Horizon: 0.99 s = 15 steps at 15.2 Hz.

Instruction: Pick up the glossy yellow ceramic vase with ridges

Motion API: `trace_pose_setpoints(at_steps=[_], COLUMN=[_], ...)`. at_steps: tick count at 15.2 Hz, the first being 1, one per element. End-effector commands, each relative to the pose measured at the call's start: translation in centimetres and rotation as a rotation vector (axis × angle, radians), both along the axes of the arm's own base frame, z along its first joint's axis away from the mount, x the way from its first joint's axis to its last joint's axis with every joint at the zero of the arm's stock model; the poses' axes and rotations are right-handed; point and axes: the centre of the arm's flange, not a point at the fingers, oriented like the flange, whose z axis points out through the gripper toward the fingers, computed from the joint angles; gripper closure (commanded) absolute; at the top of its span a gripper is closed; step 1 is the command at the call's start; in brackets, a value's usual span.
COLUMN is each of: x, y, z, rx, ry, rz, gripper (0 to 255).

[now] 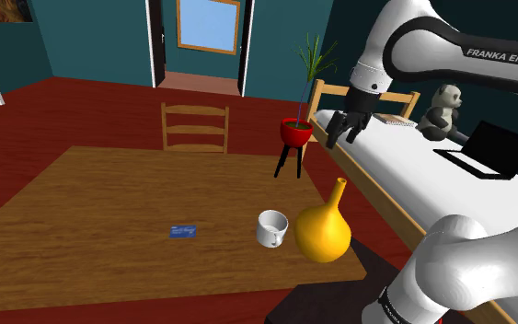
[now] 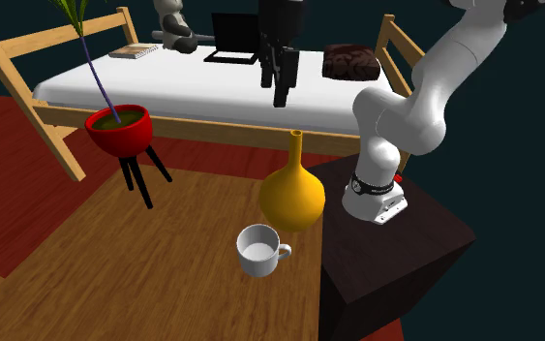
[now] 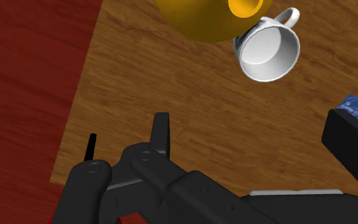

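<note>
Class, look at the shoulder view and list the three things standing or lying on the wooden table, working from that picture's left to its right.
blue card → white mug → yellow vase

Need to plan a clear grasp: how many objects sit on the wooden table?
3: yellow vase at the corner nearest the stand, white mug beside it, blue card further toward the shoulder view's left. None seems hidden.
</note>
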Motion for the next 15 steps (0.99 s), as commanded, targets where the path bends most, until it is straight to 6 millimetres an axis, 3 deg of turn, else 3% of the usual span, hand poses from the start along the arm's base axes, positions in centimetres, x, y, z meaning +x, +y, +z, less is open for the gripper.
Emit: trace_pose_setpoints(at_steps=[1,8,15], x=[0.0,-5.6,-5.6], y=[0.0,1.5,1.5], z=[0.0,-7.3,-11.0], rx=[0.0,0.008,0.008], ry=[0.0,-0.038,-0.038], rz=[0.0,0.093,0.093], gripper=[0,0,0])
